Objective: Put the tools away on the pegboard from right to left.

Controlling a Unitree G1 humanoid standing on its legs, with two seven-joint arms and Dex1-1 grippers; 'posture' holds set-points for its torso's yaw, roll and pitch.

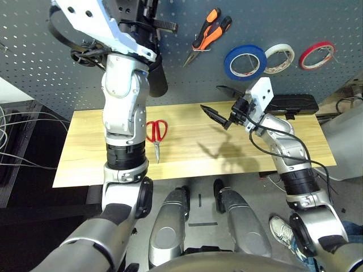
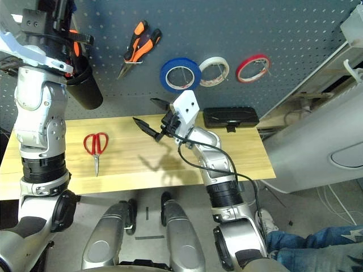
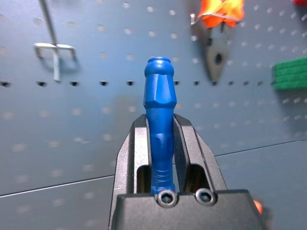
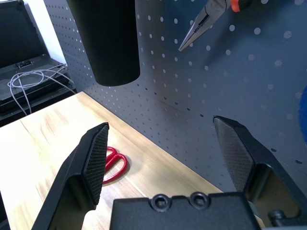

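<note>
Gripped between the two black fingers of the left gripper [image 3: 163,143] is the small blue-handled screwdriver [image 3: 159,115], its handle rising past the fingertips toward the pegboard [image 1: 272,22]; in the head views that gripper sits at the upper left of the frame, close above the black cup holder [image 2: 85,85]; the right gripper [image 1: 218,105] hangs over the middle of the wooden table [image 1: 187,153] with its jaws spread wide and nothing between them.

On the board, the orange-and-black needle-nose pliers [image 1: 205,34] hang at upper centre, and the blue tape roll [image 1: 245,62] hangs to their right, beside a white tape roll [image 1: 279,58] and a red tape roll [image 1: 316,54]; the red-handled scissors [image 1: 156,133] lie flat on the table at centre left, blades toward the near edge, well apart from both grippers.

Judging by its look, the screwdriver is light and rigid, its moulded handle smooth enough to slide if pinched loosely; the fluted waist where the fingers sit seems the surest hold. The scissors look thin and flat, likely awkward to lift off the wood; the handle loops seem the best place to take them.

A black case [image 1: 292,105] rests at the table's far right edge; cables [image 1: 17,141] trail at the left of the frame; a person's shoe and jeans [image 2: 317,243] show at lower right.
</note>
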